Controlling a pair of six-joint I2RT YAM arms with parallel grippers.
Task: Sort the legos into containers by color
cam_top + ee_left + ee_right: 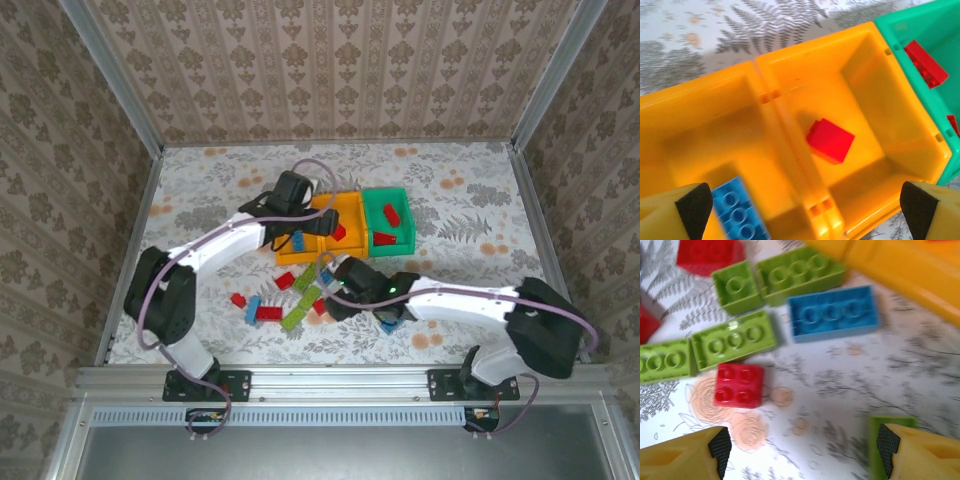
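Left end effector apart over orange bins, blue lego cut off at lower left. Right end effector apart, green lego half hidden at lower right.

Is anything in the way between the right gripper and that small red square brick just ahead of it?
Nothing visible does. The right gripper is open, with bare tablecloth between it and the red brick. A lime green brick sits close behind the red one, on its far side.

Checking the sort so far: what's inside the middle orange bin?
One red brick on the middle orange bin's floor. From above, the left gripper hides part of it.
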